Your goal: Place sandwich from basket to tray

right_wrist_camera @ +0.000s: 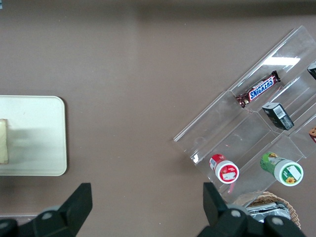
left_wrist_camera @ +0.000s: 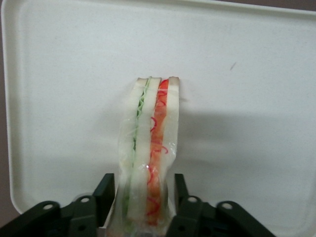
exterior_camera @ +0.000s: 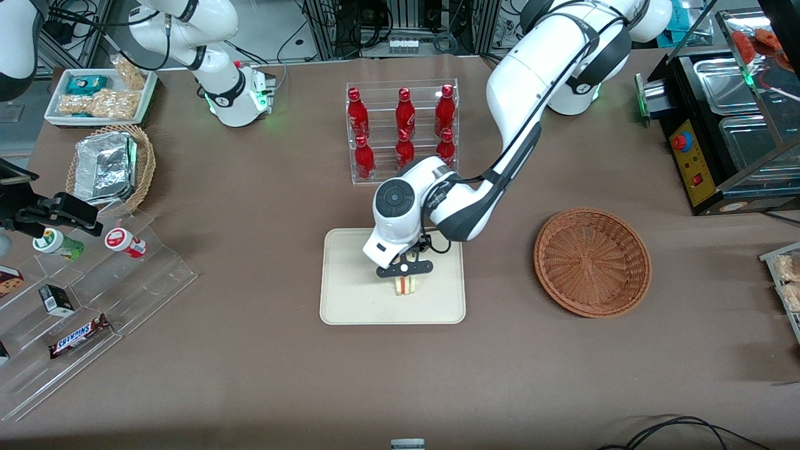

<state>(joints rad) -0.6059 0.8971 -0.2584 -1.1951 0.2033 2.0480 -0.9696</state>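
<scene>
While the brown surface fills my front frame's lower half, my end effector releases the sandwich on the tray at centre; its base stays hidden, the basket centre-right.

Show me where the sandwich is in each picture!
Front view: the sandwich stands on the tray, under the gripper.
Left wrist view: the sandwich sits between the gripper's fingers, over the tray.
Right wrist view: only an edge of the sandwich shows, on the tray.
Shared landmark: the cream tray.
</scene>
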